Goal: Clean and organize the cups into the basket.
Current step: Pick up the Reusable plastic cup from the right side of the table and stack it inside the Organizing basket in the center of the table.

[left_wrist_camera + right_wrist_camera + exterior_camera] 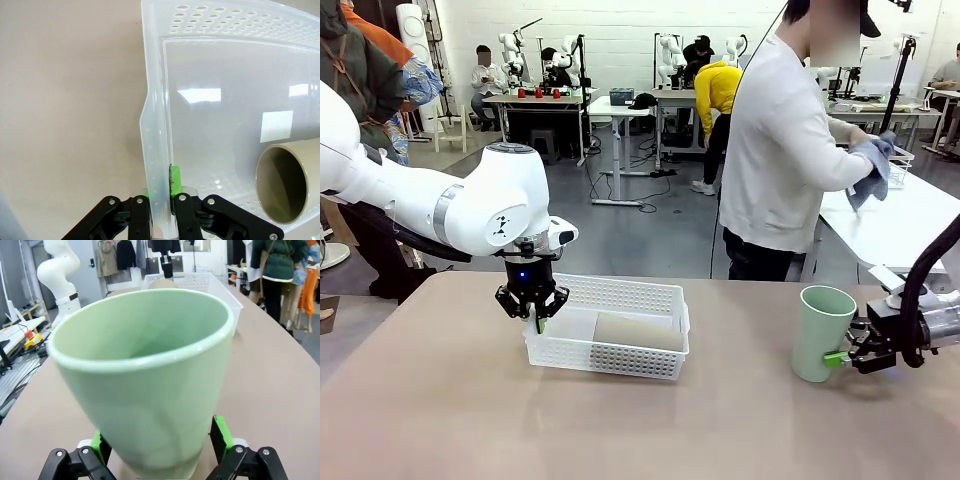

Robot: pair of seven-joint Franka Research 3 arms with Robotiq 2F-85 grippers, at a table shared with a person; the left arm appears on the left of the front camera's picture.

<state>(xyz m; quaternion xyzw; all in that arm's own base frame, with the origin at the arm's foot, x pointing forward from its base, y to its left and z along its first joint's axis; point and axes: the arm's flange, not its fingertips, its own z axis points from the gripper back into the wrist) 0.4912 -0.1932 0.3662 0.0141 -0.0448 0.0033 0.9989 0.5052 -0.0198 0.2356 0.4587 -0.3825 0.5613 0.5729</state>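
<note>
A white perforated basket (620, 290) sits mid-table, with a tan cup (635, 330) lying on its side inside. My left gripper (538, 318) points down at the basket's near-left corner, shut on the basket's side wall (155, 125), one green pad inside and one outside. The tan cup's open mouth (287, 185) faces this gripper. A pale mint green cup (820, 335) stands upright on the table at the right. My right gripper (840, 357) lies level and open, its green pads on either side of the cup's lower part (145, 365).
A person in a white top (780, 150) stands beyond the table's far edge, turned away, holding a blue cloth above a white side table (910, 215). The basket (210, 282) lies beyond the mint cup in the right wrist view. Bare tabletop spans the front.
</note>
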